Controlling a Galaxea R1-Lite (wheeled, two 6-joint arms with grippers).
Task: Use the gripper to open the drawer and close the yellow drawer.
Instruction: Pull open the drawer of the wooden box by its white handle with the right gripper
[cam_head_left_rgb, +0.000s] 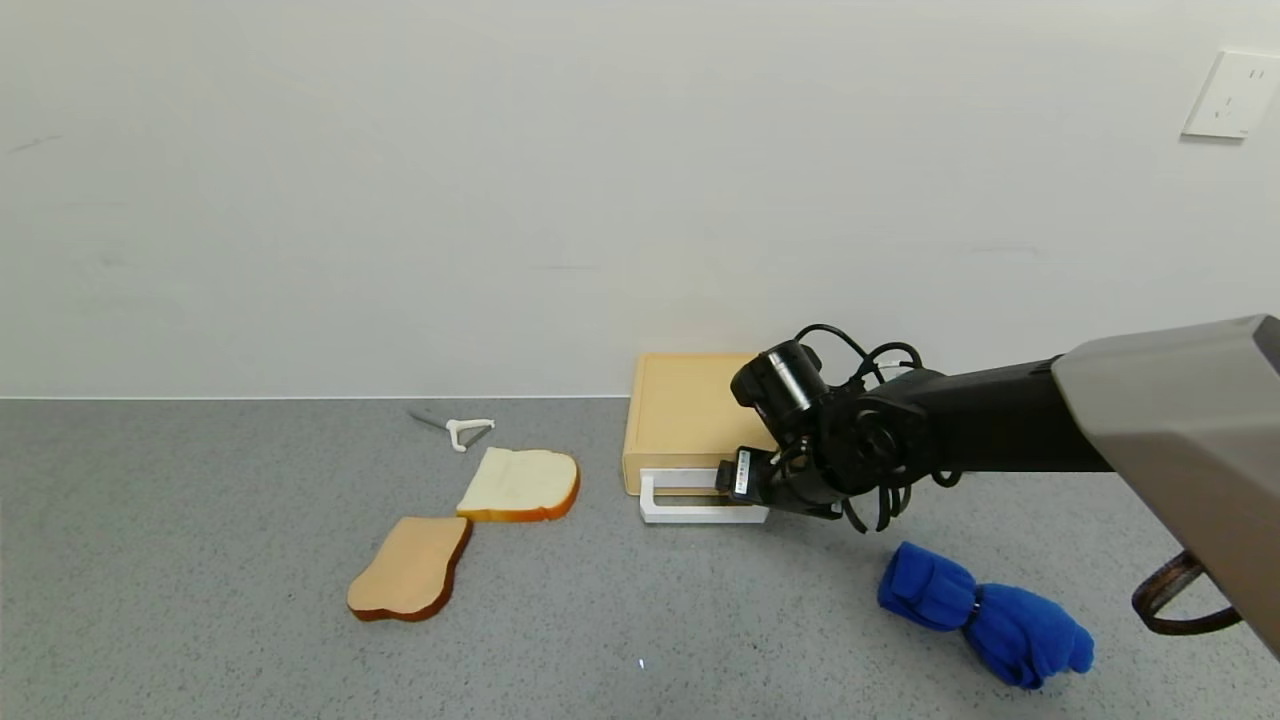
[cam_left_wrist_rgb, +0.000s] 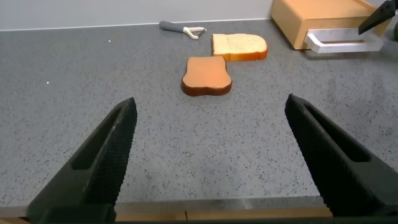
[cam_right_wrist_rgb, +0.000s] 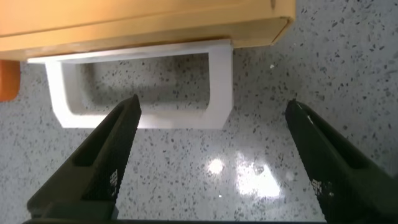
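The pale yellow-tan drawer box (cam_head_left_rgb: 680, 415) sits against the back wall, its front flush with the box, its white loop handle (cam_head_left_rgb: 690, 508) lying on the counter before it. My right gripper (cam_head_left_rgb: 745, 495) is open and empty, low over the counter at the handle's right end. In the right wrist view the handle (cam_right_wrist_rgb: 217, 81) and the drawer front (cam_right_wrist_rgb: 143, 28) lie just beyond my open right gripper (cam_right_wrist_rgb: 211, 155), which touches neither. My left gripper (cam_left_wrist_rgb: 211, 155) is open and empty near the counter's front edge, far from the drawer (cam_left_wrist_rgb: 311, 18).
Two bread slices lie left of the drawer, a pale one (cam_head_left_rgb: 520, 485) and a brown one (cam_head_left_rgb: 410, 568). A grey-handled peeler (cam_head_left_rgb: 455, 428) lies behind them. A blue cloth (cam_head_left_rgb: 985, 612) lies at front right under my right arm.
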